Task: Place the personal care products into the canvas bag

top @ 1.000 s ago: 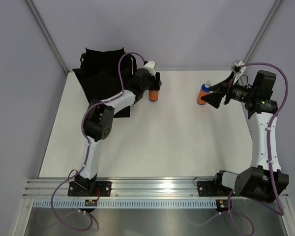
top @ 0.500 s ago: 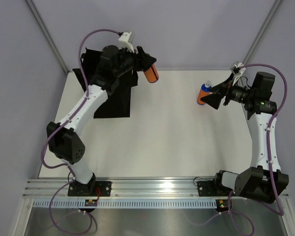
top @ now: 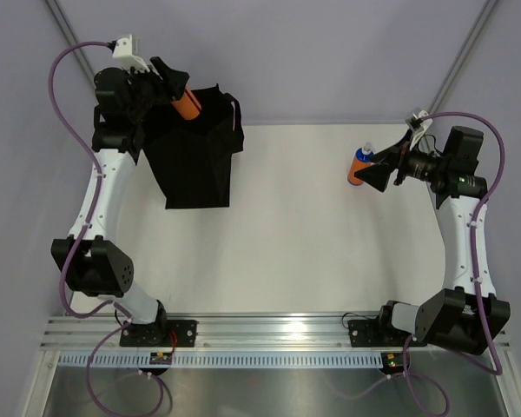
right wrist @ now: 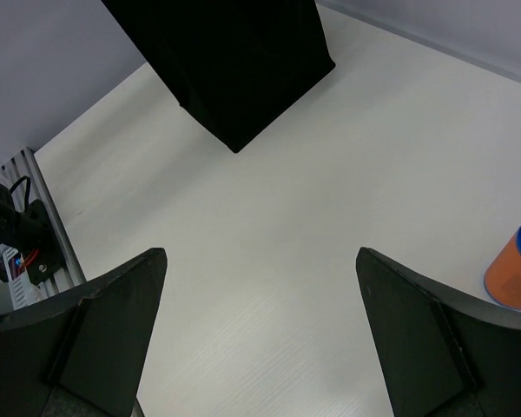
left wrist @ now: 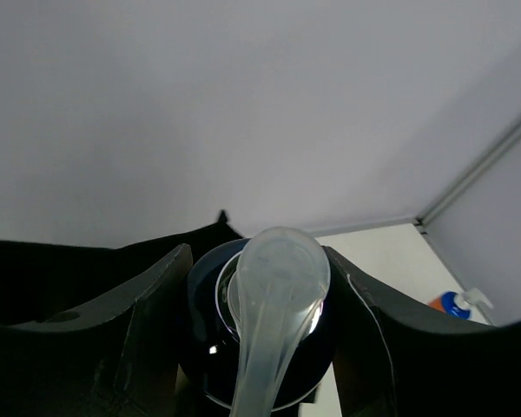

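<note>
Orange bottle with blue top (top: 187, 106) was clamped, tilted, in the left gripper (top: 179, 95) above the black canvas bag (top: 195, 161). Second orange bottle (top: 358, 167) stood upright on the table (top: 313, 243) just beside the right gripper (top: 380, 171), jaws spread wide and empty.

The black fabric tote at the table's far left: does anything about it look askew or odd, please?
Nothing stands out. The black fabric tote appears to stand upright; the orange bottle above it is tilted only because the left gripper holds it.
</note>
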`<state>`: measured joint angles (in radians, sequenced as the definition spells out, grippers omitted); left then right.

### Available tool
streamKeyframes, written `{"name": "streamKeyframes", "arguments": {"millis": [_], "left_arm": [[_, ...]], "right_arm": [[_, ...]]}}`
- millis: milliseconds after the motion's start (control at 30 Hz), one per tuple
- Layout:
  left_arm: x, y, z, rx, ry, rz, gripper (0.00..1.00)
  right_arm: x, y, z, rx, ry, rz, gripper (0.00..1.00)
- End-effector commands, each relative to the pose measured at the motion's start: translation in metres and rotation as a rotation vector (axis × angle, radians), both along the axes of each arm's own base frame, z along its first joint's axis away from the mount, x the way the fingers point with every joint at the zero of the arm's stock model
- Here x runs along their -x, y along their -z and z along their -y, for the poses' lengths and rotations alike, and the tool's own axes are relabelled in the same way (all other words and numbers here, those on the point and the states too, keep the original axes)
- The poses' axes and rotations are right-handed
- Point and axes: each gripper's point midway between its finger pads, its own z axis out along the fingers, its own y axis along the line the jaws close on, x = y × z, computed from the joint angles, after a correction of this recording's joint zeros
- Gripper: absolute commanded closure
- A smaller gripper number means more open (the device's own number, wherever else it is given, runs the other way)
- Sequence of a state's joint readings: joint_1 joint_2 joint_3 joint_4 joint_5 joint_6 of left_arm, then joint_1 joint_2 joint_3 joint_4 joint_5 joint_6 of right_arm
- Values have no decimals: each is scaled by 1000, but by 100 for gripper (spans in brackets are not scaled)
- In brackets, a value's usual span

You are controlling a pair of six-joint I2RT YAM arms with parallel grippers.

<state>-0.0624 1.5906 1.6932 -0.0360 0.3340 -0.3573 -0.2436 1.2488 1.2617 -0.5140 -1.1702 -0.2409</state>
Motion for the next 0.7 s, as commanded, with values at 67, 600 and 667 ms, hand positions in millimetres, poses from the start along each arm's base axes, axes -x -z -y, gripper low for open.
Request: {"name": "streamKeyframes", "arguments": {"millis": [67, 600, 667], "left_arm": [[-24, -20, -30, -37, -88, 91, 100], [-49, 142, 17, -101, 265, -309, 98], [-50, 160, 15, -106, 261, -353, 91]], "right_arm": [[-5, 2, 3, 13, 2, 18, 0], [-9, 10, 6, 25, 7, -10, 1], [-13, 15, 8, 27, 19, -31, 1]]}}
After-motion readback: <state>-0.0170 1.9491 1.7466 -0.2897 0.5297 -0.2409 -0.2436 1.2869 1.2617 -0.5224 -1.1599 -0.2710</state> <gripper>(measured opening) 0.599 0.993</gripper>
